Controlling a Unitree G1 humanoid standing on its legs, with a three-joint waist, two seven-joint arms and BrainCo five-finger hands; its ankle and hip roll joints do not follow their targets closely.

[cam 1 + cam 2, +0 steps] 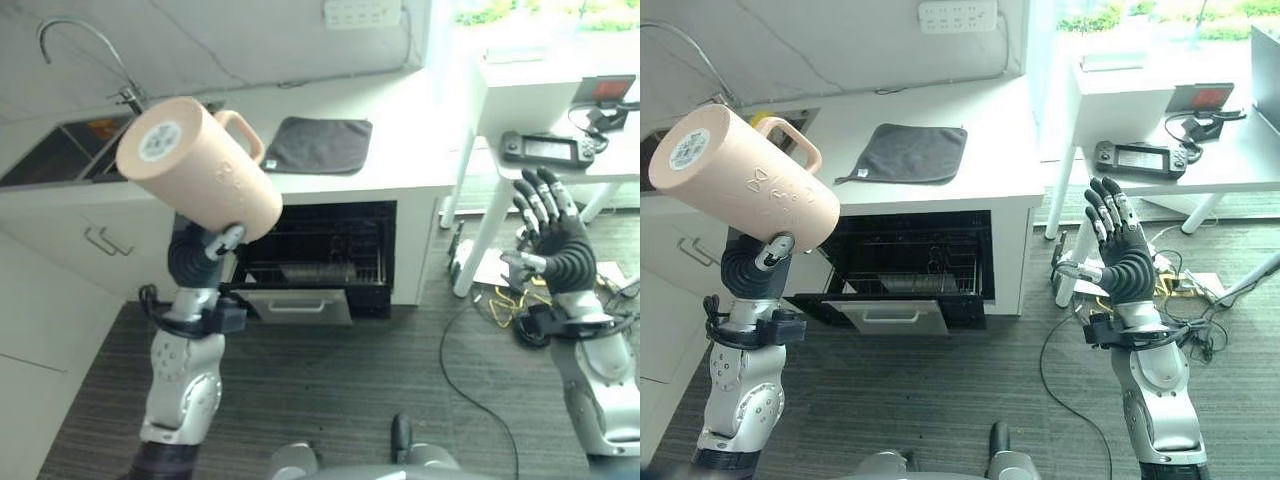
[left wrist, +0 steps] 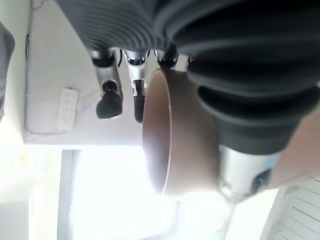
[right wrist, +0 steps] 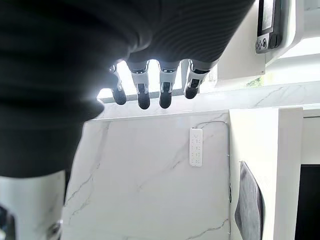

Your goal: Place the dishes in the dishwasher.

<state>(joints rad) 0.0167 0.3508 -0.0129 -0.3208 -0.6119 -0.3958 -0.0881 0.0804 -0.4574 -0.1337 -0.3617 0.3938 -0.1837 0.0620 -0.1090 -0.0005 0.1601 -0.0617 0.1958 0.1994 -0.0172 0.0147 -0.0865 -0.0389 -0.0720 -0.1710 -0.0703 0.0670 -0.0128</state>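
Peach-coloured mug (image 1: 200, 168) held high in left hand (image 1: 200, 250), fingers curled round its wall, bottom turned up, handle toward the grey cloth. Probably stiff, light, smooth and a little slippery; safer to grip round the body than by the handle. Right hand (image 1: 1122, 250) raised, fingers spread, holding nothing. White surface (image 1: 940, 110) with grey cloth (image 1: 910, 152); below it the open dishwasher (image 1: 915, 265), dark striped floor.
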